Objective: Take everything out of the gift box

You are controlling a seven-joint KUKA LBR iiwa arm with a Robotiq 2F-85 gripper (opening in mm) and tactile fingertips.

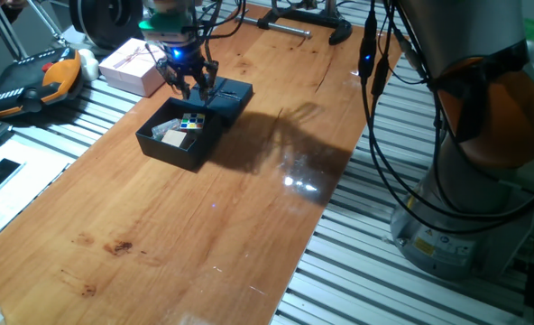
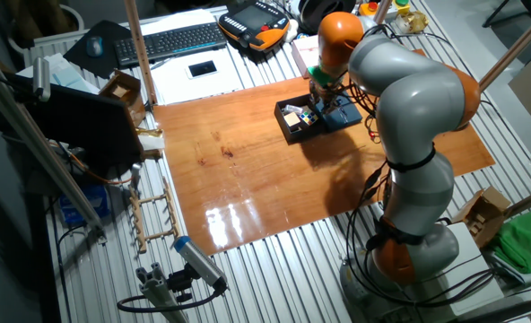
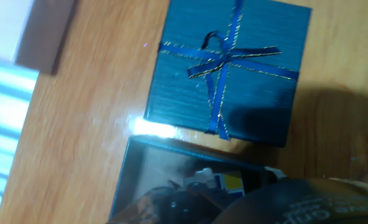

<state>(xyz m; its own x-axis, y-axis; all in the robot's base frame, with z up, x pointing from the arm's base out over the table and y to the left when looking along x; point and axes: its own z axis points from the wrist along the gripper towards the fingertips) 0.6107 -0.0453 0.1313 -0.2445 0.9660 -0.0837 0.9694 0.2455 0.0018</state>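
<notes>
The pale pink-white ribboned box [image 1: 133, 67] sits left of the hand [image 1: 190, 88], at the edge of the smooth wooden bench [image 1: 204, 217]. The hand hangs with its fingers spread open and gripping nothing, over the far edge of the black square cardboard gift box [image 1: 181, 137]. Inside, just below the fingertips, lie a beige cube [image 1: 176, 138] and a multicoloured puzzle cube [image 1: 190, 122]. The flat ribbed lid [image 3: 230, 71], crossed by ribbon, lies beside the open box.

In my hand view the box [image 3: 171, 180] is cut off below; its contents [image 3: 224, 182] look blurred, perhaps cubes.
</notes>
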